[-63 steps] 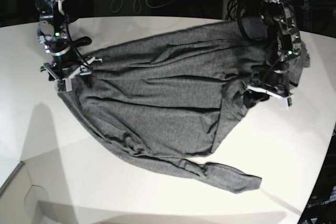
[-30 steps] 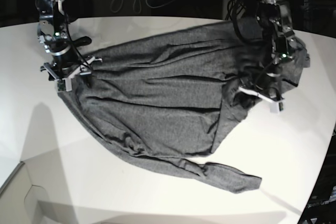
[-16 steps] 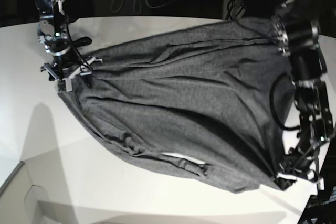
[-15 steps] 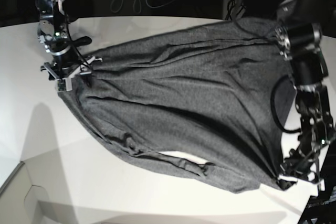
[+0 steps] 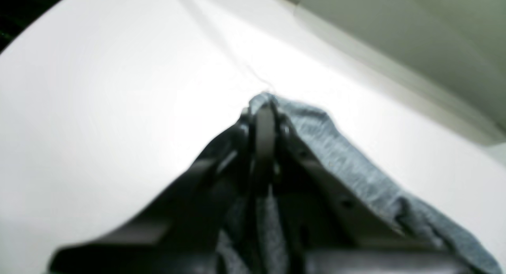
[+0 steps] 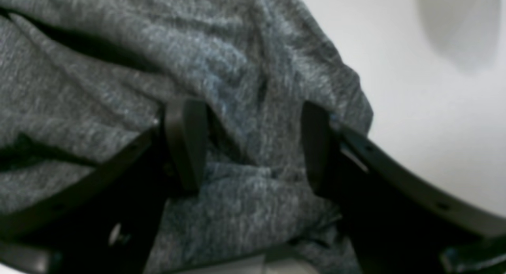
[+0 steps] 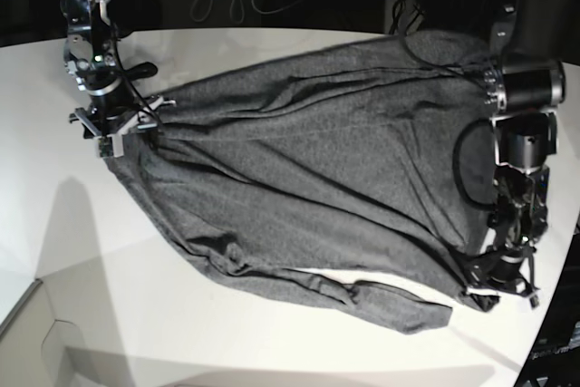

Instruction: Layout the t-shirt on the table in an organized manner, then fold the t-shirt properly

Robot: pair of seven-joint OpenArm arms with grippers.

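Lying spread over the large matte white surface (image 7: 272, 342), the plain dark heather-grey knit t-shirt (image 7: 308, 178) reaches from one end effector to the other, with many long creases running between them. The left end effector (image 7: 497, 289), at the near right of the base view, is closed on an edge of the cloth; in its wrist view the two dark fingers (image 5: 263, 123) are pressed together with a small point of grey fabric showing just beyond their tips, and the rest of the fabric falls away to one side of it over the white top. The right end effector (image 7: 118, 129), at the far left of the base view, stands with its jaws wide apart. In its wrist view the two black pads (image 6: 185, 143) are on either side of a wrinkled bunch of the t-shirt, which lies between and under them; the picture is blurred, so I cannot tell if the pads touch the cloth. A long sleeve (image 7: 390, 305) lies flat near the left end effector, toward the near edge of the surface.
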